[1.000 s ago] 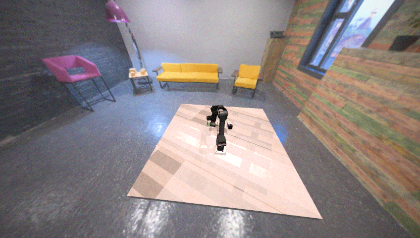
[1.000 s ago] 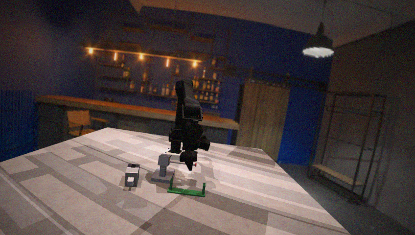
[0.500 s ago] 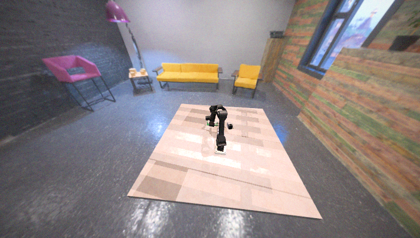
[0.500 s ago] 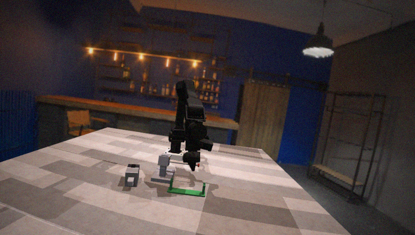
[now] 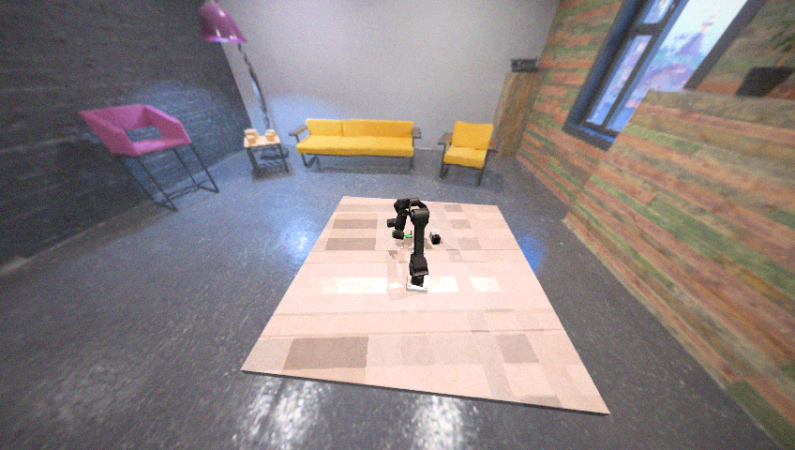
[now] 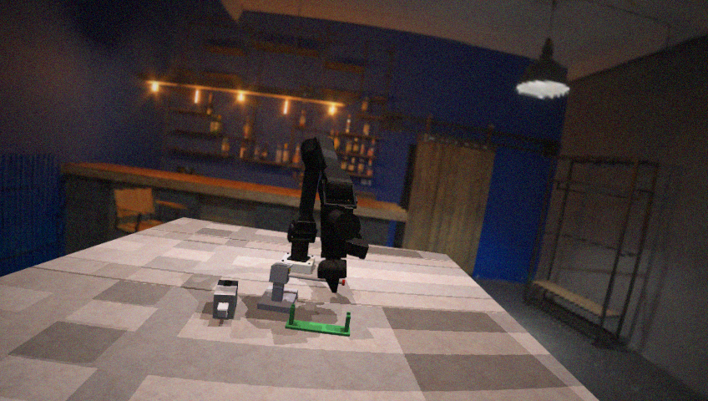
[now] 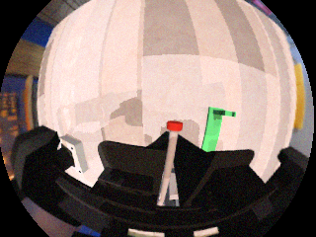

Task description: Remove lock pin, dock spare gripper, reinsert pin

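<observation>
My gripper (image 5: 397, 236) (image 6: 334, 290) (image 7: 170, 138) is shut on the lock pin, a thin white rod with a red head. The pin's red head (image 6: 343, 281) (image 7: 174, 125) sticks out to the right of the fingers in the exterior view. Its shaft lies level at socket height, to the right of the grey mount's socket (image 6: 280, 272). Whether its far end is clear of the socket is hard to tell. The mount's base (image 6: 267, 303) stands on the table. The spare gripper (image 5: 435, 238) (image 6: 225, 299), a grey and black block with a pale spigot, lies left of the mount in the exterior view.
A green cradle (image 6: 317, 327) (image 7: 212, 133) with two upright posts lies on the table in front of the mount, close to the fingers. The arm's white base plate (image 5: 416, 288) (image 6: 305, 266) stands behind the mount in the exterior view.
</observation>
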`<state>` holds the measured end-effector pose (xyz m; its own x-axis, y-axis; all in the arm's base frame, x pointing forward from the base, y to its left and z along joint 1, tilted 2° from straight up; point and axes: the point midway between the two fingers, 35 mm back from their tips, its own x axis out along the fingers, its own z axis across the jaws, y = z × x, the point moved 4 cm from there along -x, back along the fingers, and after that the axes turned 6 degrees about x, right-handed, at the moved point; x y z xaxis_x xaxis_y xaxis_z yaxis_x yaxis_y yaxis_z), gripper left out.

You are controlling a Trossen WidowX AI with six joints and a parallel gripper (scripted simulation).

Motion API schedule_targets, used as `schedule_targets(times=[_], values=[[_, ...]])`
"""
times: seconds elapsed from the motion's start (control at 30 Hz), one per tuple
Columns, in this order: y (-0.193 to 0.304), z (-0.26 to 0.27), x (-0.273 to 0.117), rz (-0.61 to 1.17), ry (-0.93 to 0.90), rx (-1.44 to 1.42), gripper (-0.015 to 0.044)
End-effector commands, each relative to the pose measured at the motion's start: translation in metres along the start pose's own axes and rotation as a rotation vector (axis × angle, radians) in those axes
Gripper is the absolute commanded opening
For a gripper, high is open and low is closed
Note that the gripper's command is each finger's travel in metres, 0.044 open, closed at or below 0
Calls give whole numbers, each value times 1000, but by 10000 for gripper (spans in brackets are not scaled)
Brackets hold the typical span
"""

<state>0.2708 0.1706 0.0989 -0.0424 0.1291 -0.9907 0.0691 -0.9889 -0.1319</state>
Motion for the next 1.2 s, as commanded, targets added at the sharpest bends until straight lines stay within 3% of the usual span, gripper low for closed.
schedule_targets(times=[0.0, 1.17], values=[[-4, -2, -1, -1, 3, 4, 0], [-31, 0, -3, 6, -18, 7, 0]])
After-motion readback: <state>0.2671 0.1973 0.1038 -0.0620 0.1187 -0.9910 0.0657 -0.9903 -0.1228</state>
